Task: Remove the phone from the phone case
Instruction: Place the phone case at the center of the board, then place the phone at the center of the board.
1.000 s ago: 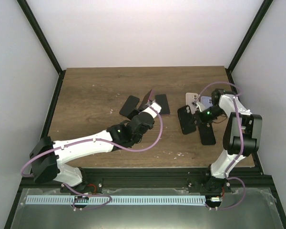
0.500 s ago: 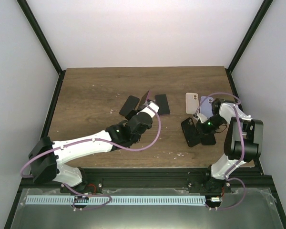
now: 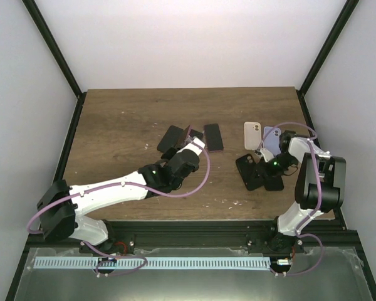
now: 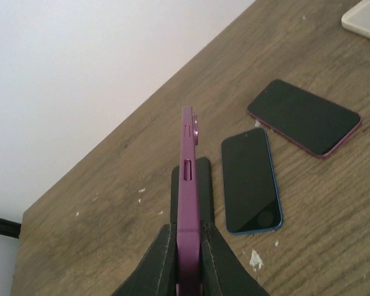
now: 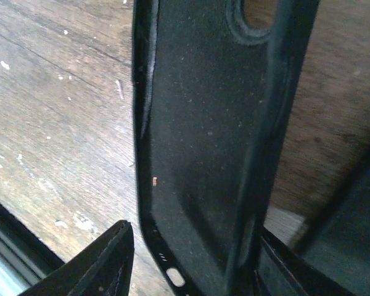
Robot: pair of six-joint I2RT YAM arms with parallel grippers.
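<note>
My left gripper [image 3: 189,149] [image 4: 188,231] is shut on a purple phone, held upright on its edge above the table. My right gripper [image 3: 271,164] [image 5: 194,246] is open. An empty black case [image 5: 203,135] lies between its spread fingers, inner side up, with a gap to the left finger [image 5: 108,262]. In the top view this black case [image 3: 249,173] sits tilted at the right front, beside another black case [image 3: 274,182].
A flat black phone [image 3: 170,139] [image 4: 203,185] lies under the purple one. A blue-edged phone [image 4: 250,182] and a purple-edged phone [image 3: 213,137] [image 4: 303,116] lie face up beside it. A white case [image 3: 253,135] and a lavender case [image 3: 271,138] lie behind my right gripper.
My right gripper has moved toward the near edge, and the black case has shifted and turned with it. My left gripper has drifted slightly left with the purple phone.
</note>
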